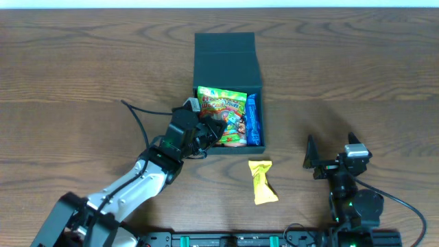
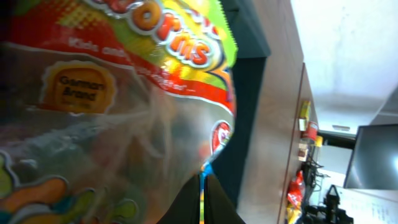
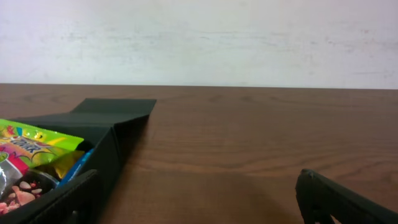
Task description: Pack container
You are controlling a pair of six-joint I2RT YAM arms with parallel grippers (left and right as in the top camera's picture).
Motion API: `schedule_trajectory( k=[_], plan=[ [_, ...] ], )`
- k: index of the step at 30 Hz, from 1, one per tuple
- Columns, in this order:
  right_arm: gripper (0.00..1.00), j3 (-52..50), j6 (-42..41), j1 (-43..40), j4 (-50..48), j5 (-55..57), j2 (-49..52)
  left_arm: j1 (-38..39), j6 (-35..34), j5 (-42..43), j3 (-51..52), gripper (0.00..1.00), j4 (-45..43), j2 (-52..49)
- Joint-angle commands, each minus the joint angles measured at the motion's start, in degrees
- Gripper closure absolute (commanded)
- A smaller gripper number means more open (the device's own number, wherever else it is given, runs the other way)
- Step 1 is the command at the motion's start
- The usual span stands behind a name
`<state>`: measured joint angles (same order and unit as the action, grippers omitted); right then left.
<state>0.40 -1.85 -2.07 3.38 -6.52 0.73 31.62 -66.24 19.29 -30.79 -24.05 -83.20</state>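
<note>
The container, a dark teal-black square box, lies open at the table's middle with its flap lid folded back. It holds a green and orange gummy packet, a blue packet and other snacks. My left gripper reaches into the box's left side; its fingers are shut with only a thin slit, against the gummy packet. A yellow snack packet lies on the table in front of the box. My right gripper is open and empty, to the right of that packet.
The right wrist view shows the container at the left and bare wooden table between the open fingers. A black cable trails from the left arm across the table.
</note>
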Motion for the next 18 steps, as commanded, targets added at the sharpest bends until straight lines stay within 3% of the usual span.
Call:
schedule_trajectory(
  k=[1, 7, 18],
  plan=[
    [0.01, -0.09, 0.63, -0.85, 0.28, 0.13, -0.09, 0.02, 0.87, -4.35, -0.48, 0.94, 0.2, -2.47],
    [0.01, -0.09, 0.63, -0.85, 0.28, 0.13, -0.09, 0.83, 1.49, -4.9, -0.55, 0.94, -2.12, -3.63],
    [0.01, -0.09, 0.63, -0.85, 0.28, 0.13, -0.09, 5.53, 6.67, -11.21, -0.55, 0.94, 2.08, -3.69]
  ],
)
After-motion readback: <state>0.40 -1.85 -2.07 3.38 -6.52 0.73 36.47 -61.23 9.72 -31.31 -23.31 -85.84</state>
